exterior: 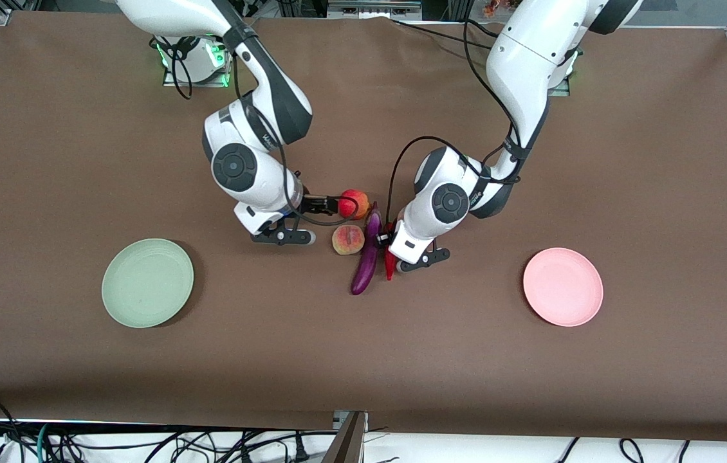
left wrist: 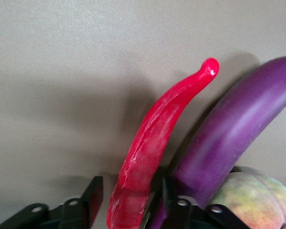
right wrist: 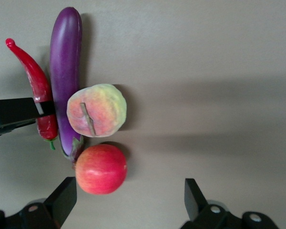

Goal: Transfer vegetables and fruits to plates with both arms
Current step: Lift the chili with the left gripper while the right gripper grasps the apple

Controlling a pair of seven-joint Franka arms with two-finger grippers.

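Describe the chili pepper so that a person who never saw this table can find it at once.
Between the pale green plate and the pale pink plate lies a cluster of produce. The chili pepper lies alongside the purple eggplant, between the left gripper's fingers. It is the thinnest piece: glossy red with a curled tip.

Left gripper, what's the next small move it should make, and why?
Probably finish closing. The left gripper already straddles the red chili pepper, one finger on each side near its stem end, with the eggplant lying right beside it. Closing first, then lifting straight up, should avoid dragging the eggplant.
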